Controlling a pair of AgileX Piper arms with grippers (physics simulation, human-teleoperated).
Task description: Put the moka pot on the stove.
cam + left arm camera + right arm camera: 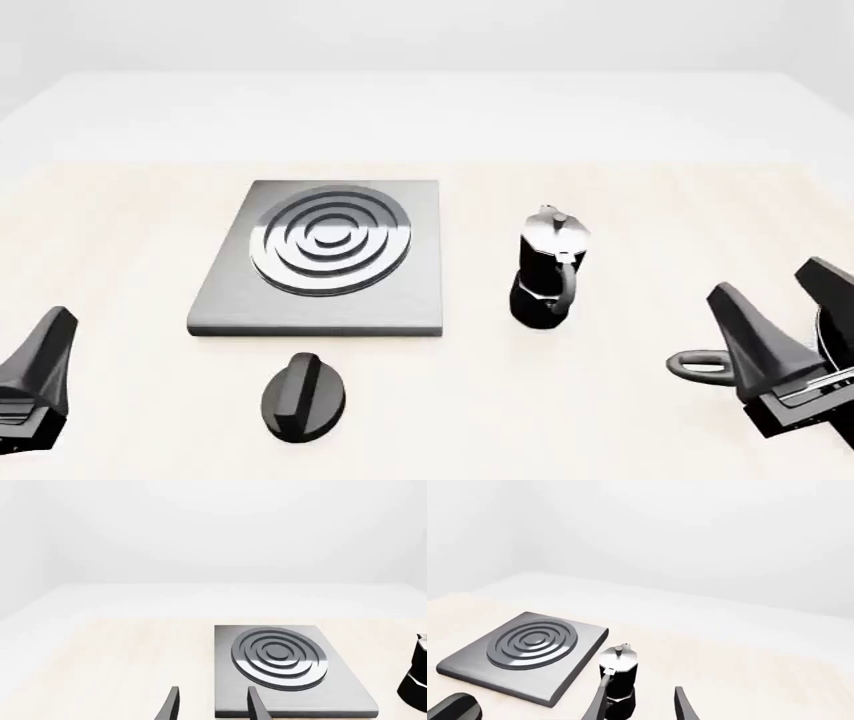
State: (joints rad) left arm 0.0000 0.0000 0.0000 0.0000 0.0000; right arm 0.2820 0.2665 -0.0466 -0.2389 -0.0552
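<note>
Standing beside one stove [220,300]: one moka pot [545,270], one knob [304,396].

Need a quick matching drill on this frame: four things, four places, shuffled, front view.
Things:
1. moka pot
2. stove
3. black oval knob
4. right hand

Places:
A. near side of the stove, on the table
B. bottom right corner, open
C. standing on the table right of the stove
D. left of centre, ring burner bare

Pairs: 1-C, 2-D, 3-A, 4-B
</note>
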